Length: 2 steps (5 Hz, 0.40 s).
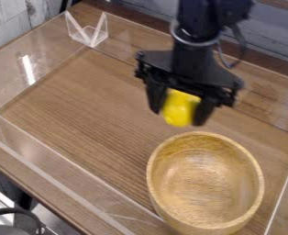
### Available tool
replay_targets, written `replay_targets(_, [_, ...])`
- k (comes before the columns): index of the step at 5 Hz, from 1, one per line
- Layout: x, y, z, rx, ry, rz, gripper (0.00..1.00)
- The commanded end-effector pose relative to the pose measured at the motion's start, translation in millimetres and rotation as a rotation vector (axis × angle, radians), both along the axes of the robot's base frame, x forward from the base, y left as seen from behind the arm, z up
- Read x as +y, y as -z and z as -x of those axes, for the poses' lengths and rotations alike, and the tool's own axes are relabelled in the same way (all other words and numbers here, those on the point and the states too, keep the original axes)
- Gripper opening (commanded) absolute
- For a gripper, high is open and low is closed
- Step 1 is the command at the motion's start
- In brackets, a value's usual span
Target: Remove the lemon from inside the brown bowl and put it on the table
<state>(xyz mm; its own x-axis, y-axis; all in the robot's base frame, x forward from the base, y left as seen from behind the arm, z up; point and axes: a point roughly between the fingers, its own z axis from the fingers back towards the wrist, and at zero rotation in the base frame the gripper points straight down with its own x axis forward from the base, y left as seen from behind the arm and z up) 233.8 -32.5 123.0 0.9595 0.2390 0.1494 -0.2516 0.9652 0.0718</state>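
Note:
The yellow lemon point(179, 107) hangs in the air between the black fingers of my gripper point(181, 108), which is shut on it. It is above the brown wood-grain table point(85, 110), up and to the left of the brown bowl point(206, 188). That bowl, light tan wood with grain rings, sits at the lower right with nothing inside it. My gripper points straight down from the dark arm that enters from the top.
Clear acrylic walls point(24, 64) run along the table's left and front edges. A small clear acrylic stand point(88, 29) sits at the back left. Bare tabletop lies left of the bowl.

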Motion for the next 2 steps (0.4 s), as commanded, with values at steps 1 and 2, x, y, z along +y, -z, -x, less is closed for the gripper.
replay_targets(1, [13.0,-16.1,-4.6,-0.086,-0.007,0.017,0.0])
replay_targets(2, [17.8,-13.7,1.6,-0.083,0.001,0.013,0.0])
